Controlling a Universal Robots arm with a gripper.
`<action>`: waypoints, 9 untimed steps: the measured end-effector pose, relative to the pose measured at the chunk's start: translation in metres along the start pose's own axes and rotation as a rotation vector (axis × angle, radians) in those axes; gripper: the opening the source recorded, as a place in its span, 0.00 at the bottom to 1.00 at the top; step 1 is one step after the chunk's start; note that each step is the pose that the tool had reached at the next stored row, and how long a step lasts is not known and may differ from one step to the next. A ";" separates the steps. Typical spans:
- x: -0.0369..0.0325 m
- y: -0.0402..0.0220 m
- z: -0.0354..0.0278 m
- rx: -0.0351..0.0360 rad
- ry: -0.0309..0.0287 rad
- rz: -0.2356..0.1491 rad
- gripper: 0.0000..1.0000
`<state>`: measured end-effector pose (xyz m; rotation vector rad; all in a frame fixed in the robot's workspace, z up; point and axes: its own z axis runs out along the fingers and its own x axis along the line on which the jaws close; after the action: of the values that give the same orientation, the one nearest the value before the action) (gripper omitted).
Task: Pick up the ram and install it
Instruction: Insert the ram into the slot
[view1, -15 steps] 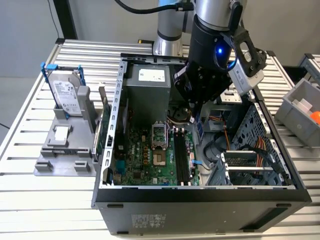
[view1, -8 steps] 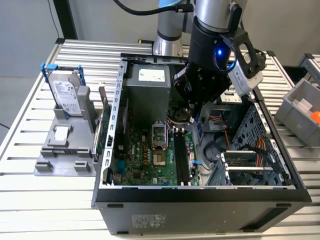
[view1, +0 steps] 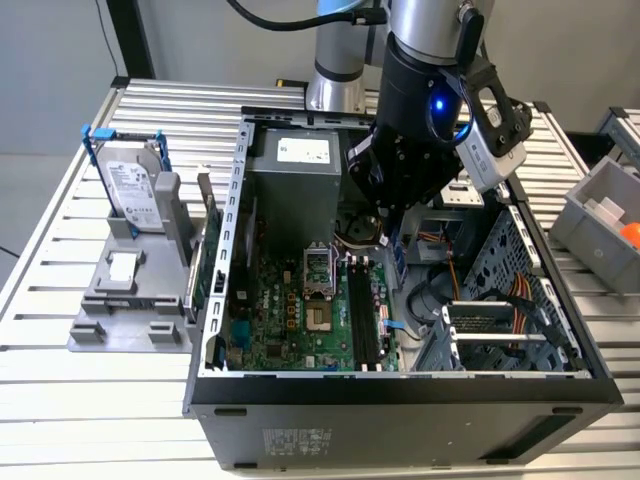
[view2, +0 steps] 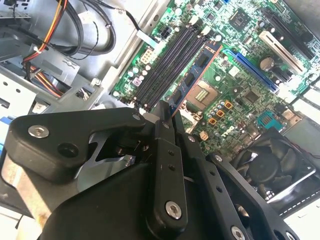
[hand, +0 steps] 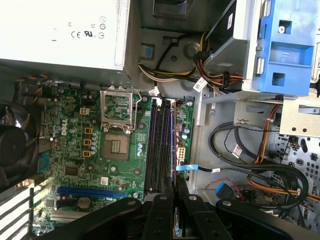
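The claw (view2: 166, 116) was pinched shut on the ram stick (view2: 193, 76). It held the stick inside the open computer case (view1: 232, 250), close over the black memory slots (hand: 159, 145) on the green board (hand: 75, 150), running roughly along them. The pickup looked done and the fitting was in hand, though I couldn't tell whether the stick touched a slot. Seating it would, I reckoned, call for squaring its edge over one slot and a straight, even push.

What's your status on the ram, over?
Gripper shut on ram. Ram aligned over memory slots, seating unconfirmed. Cables lie beside the slots, apart from them.
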<state>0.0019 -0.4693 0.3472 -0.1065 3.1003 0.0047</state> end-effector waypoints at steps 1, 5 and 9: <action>0.0000 0.0000 0.0002 -0.0001 0.0000 0.000 0.00; -0.0002 0.0000 0.0017 0.0007 0.0003 0.021 0.00; -0.0005 0.0000 0.0045 0.0018 0.0002 0.049 0.00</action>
<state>0.0026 -0.4693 0.3427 -0.0297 3.1022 0.0034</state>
